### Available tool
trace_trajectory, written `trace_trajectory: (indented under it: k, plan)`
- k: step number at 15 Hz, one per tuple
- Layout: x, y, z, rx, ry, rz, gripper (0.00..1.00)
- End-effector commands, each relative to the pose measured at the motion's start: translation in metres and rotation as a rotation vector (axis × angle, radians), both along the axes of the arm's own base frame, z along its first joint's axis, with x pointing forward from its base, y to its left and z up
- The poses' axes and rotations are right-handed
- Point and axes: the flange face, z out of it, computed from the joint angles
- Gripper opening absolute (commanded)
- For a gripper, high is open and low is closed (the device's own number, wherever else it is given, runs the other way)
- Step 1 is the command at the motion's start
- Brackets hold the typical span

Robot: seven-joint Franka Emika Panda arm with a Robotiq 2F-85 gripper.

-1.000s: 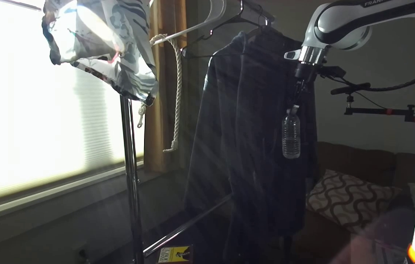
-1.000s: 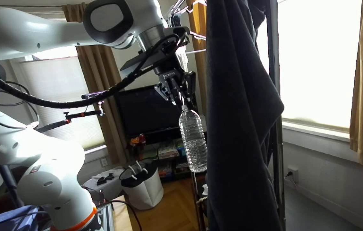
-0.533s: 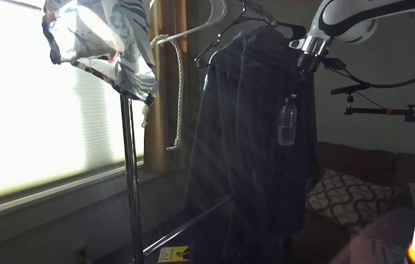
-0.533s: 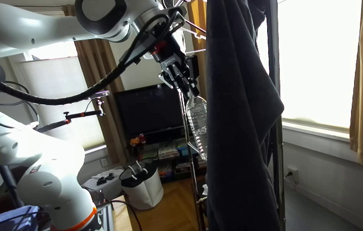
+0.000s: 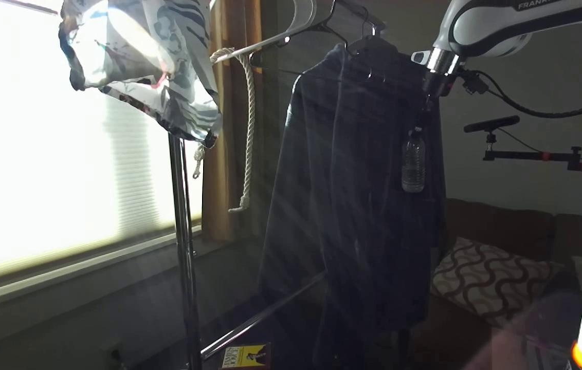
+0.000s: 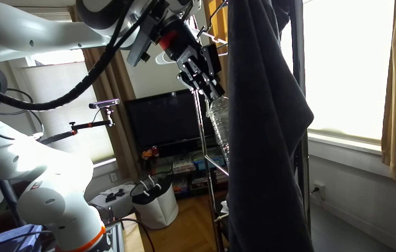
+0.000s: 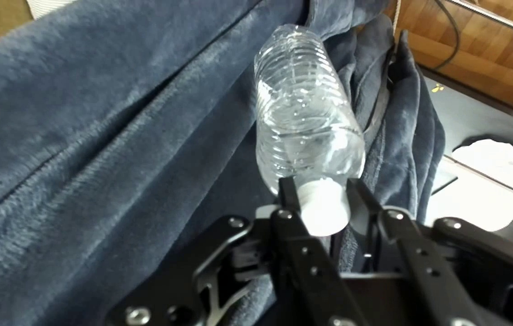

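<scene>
claw (image 7: 322, 195) is pinched onto the capped end of a clear plastic water bottle (image 7: 304, 104), one finger each side of the white cap (image 7: 324, 213). taking the hanging blue plush robe (image 7: 116, 117) as reference: bottle dangles in midair near its face. key relation: bottle is below the claw, cap end in the grip, long axis carrying on roughly from the fingers, base pointing down and away. in an exterior view the bottle (image 5: 413, 167) hangs near upright in front of the robe; in an exterior view the robe (image 6: 264, 140) hides its base. can't tell if base touches cloth.
</scene>
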Motion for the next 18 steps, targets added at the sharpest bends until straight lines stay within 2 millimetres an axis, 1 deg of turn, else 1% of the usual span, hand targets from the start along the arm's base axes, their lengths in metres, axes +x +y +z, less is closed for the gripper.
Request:
trace_trajectory:
  k: [1,2,5,7,9,12,14,18]
  plan:
    - [-0.003,0.001,-0.002,-0.001,0.055,0.003,0.08]
    - [-0.001,0.004,-0.006,0.008,0.078,0.021,0.08]
    - [-0.006,0.01,-0.007,0.042,0.119,0.064,0.08]
    - [-0.009,0.008,-0.004,0.005,0.127,0.028,0.08]
    - [-0.014,0.011,0.004,-0.038,0.081,0.044,0.08]
    - [-0.018,0.013,0.008,-0.112,0.058,0.054,0.08]
    - [-0.016,0.012,0.003,-0.141,0.073,0.059,0.08]
    - [-0.006,0.005,-0.016,-0.218,0.086,0.05,0.08]
